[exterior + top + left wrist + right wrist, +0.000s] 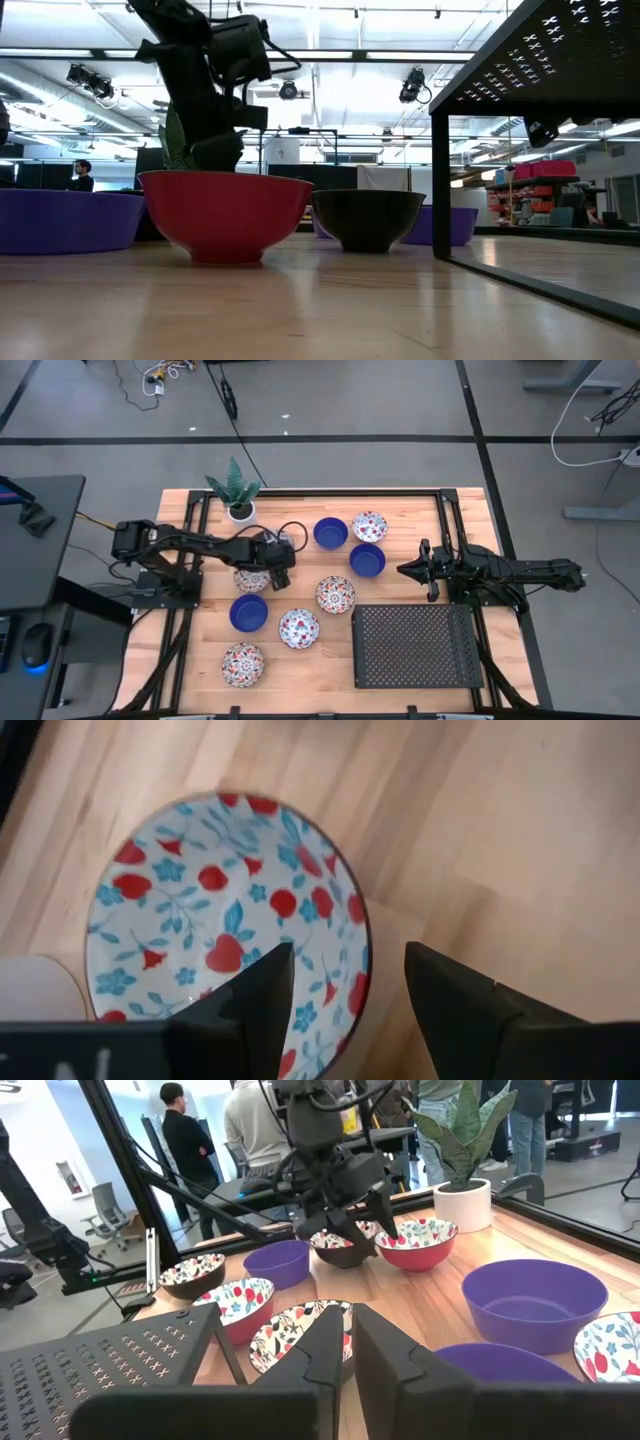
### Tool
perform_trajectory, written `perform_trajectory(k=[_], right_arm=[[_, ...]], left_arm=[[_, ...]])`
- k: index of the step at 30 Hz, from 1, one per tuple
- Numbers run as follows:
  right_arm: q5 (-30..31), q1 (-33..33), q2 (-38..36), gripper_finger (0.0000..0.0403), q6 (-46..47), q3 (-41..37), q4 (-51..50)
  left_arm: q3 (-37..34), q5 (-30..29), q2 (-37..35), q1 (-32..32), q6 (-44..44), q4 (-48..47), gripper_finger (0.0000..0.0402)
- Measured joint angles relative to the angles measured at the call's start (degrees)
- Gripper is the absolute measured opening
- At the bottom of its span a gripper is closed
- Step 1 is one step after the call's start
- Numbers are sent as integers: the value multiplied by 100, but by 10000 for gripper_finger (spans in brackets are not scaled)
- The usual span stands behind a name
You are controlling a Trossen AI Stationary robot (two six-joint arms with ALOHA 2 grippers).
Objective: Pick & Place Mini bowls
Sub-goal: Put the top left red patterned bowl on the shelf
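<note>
Nearest us on the light wooden table (330, 660), one white floral-patterned mini bowl (243, 664) sits at the front left corner. Beside it, to the right, the black perforated metal rack (415, 646) carries nothing that we can see. A little farther in lie a second floral bowl (299, 628), a glossy cobalt blue bowl (249, 612) and a third floral bowl (335, 594), all loose on the wood.

At mid-table our left gripper (280, 567) hangs over another floral bowl (225, 925), its fingers (255, 1000) partly open with one inside the rim and one outside, gripping nothing. Our right gripper (415, 570) waits apart at the right, its fingers nearly together and empty.

Behind them stand two more blue bowls (367, 560) (330, 532) and one floral bowl (369, 525), with the white pot of a green plant (239, 510) at the back edge.

We judge the sorting barely begun: every bowl we count lies scattered, and none is gathered on the rack.
</note>
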Motion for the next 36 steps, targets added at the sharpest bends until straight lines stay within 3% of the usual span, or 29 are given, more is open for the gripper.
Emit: perform_trajectory(k=[6, 17, 36], right_arm=[[0, 0, 2, 31, 0, 0, 0], [1, -1, 1, 31, 0, 0, 0], [2, -1, 0, 31, 0, 0, 4]], left_arm=[[-74, -155, 0, 26, 122, 107, 190], [-74, -1, 0, 165, 316, 116, 119], [-68, 84, 138, 186, 532, 213, 147]])
